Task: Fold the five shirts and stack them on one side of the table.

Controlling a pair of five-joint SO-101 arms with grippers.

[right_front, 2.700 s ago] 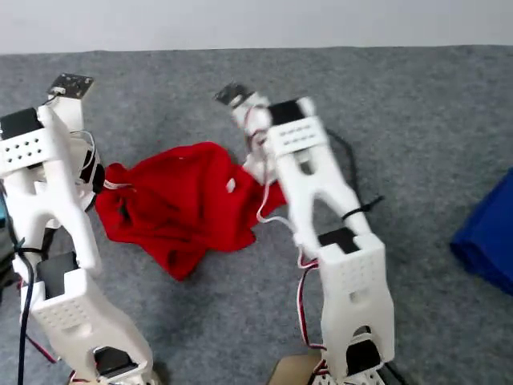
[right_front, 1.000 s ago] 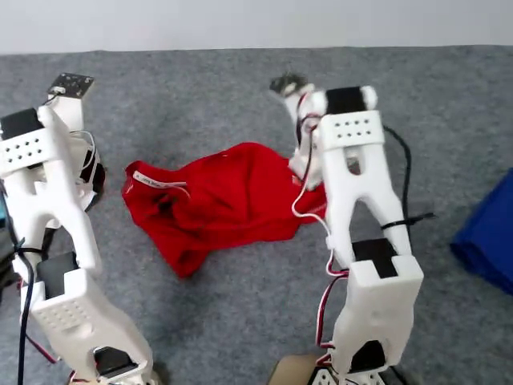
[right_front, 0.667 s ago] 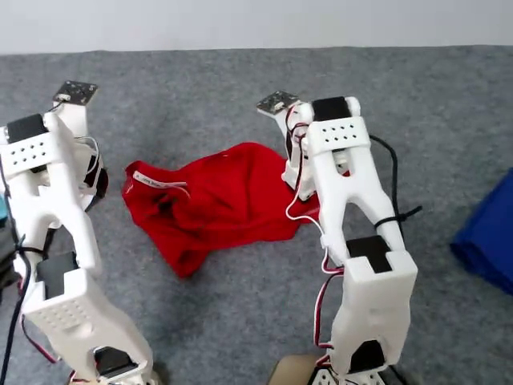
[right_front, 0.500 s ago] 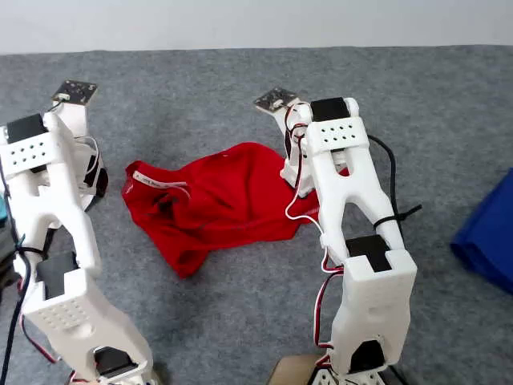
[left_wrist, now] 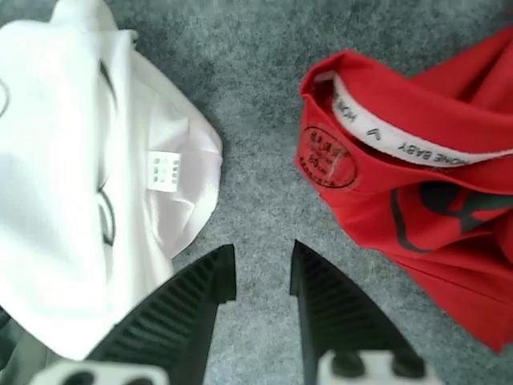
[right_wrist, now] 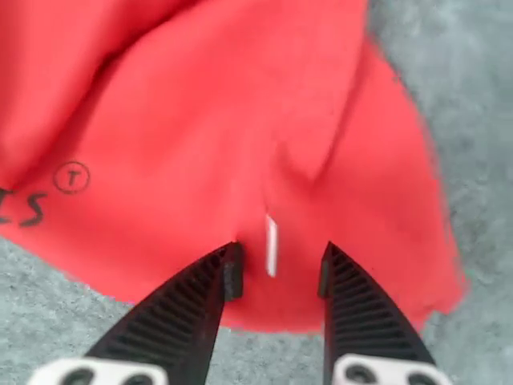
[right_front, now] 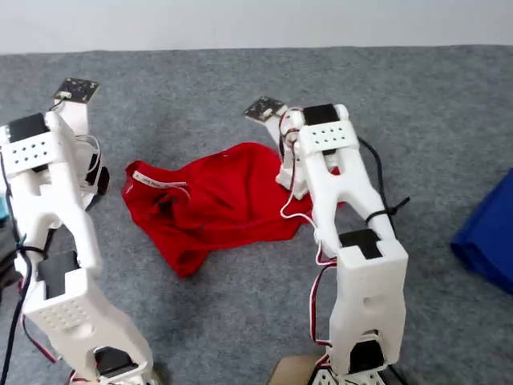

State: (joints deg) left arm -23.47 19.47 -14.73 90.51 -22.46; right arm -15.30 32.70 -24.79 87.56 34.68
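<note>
Red shirt (right_front: 216, 204): where is it?
Crumpled on the grey table (right_front: 160, 88), between the two arms, with its collar (left_wrist: 401, 138) turned toward the left arm.
And the left gripper (left_wrist: 256, 269)?
Fingers apart, holding nothing. It hangs over bare table, with the collar on one side and a white cloth (left_wrist: 72, 184) on the other, and it touches neither.
The right gripper (right_wrist: 279, 269)?
Also parted, over the shirt's edge on the side away from the collar. A small white tag (right_wrist: 271, 245) on the red fabric sits between its fingertips. Whether the tips touch the fabric, I can't tell.
Anything else on the table?
A blue cloth (right_front: 489, 233) at the right edge of the high view, well apart from the red shirt.
Is the red shirt folded?
No, it lies bunched, with creases across the middle.
</note>
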